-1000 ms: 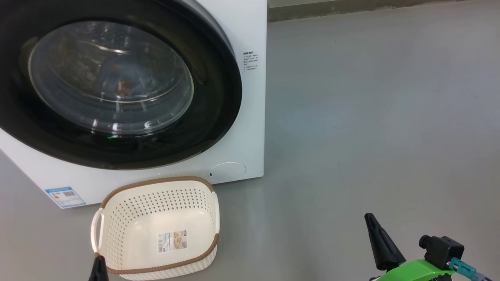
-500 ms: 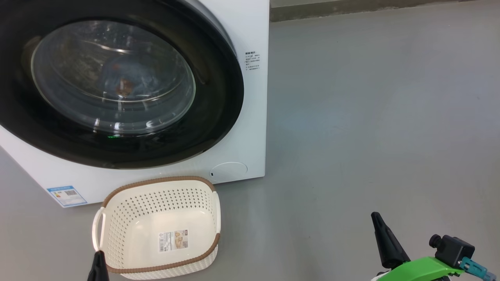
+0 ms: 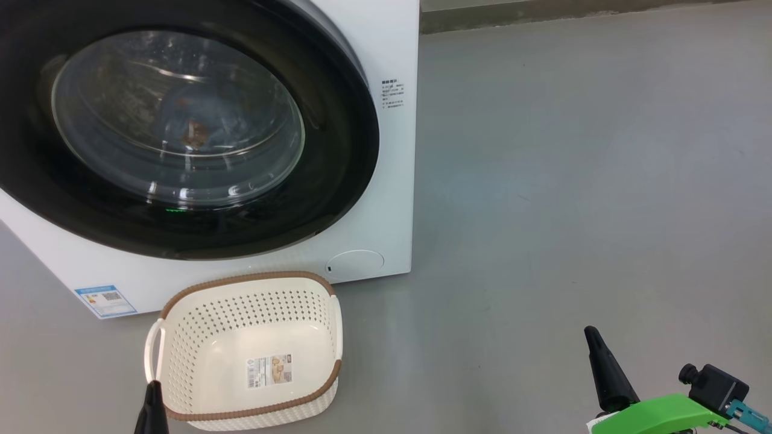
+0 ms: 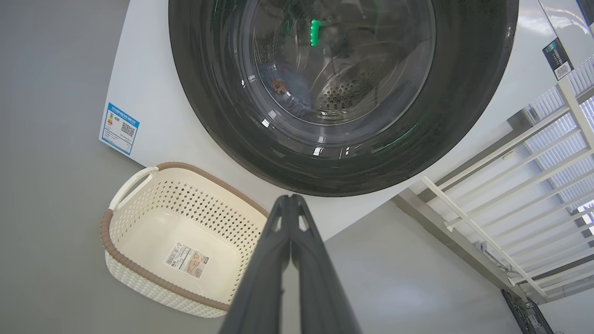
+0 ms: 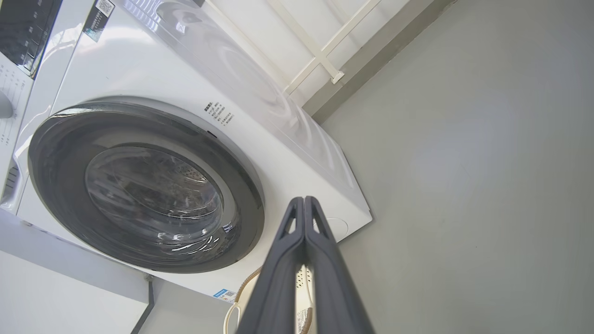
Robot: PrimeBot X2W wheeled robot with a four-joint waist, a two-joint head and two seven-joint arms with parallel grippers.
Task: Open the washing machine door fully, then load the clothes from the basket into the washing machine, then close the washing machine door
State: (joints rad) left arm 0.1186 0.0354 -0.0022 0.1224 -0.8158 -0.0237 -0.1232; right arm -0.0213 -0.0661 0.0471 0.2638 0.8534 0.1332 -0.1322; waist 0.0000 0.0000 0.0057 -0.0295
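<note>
One door (image 3: 181, 120) takes up most of my head view: a wide black ring around bulging glass (image 3: 241, 169), lying shut against the front of the washer (image 3: 389, 193). Through the glass I see clothes (image 3: 196, 134) low in the drum, pale blue with an orange-brown patch. My left wrist view shows them too (image 4: 278, 86), beside the holed steel of the drum (image 4: 345, 93). How many pieces there are I cannot tell through the reflections.

On the white front under the door, a blue sticker (image 3: 106, 300) sits at the lower left and a round flap (image 3: 356, 265) at the lower right. Some small print (image 3: 392, 93) is up by the door's right edge.

The basket (image 3: 241, 310) stands on the floor (image 3: 573, 181) just in front of the washer, below the door and left of the flap. It is upright, mouth up, and the label (image 3: 269, 370) on its inside bottom is in plain sight.

My left gripper (image 3: 152, 410) pokes up at the bottom edge, its dark tip overlapping the basket's near left corner. Whether it touches the rim I cannot tell. In its own view the left gripper (image 4: 291, 199) has its two fingers pressed together with nothing between them, aimed at the spot where the basket's far rim meets the washer's front.

My right gripper (image 3: 594, 340) is over bare floor at the lower right, well apart from the basket and the washer, with a green bracket (image 3: 657, 413) and a small black camera (image 3: 715, 386) behind it. Its jaws are clenched too, holding nothing (image 5: 304, 200), and point toward the washer's lower right corner.
</note>
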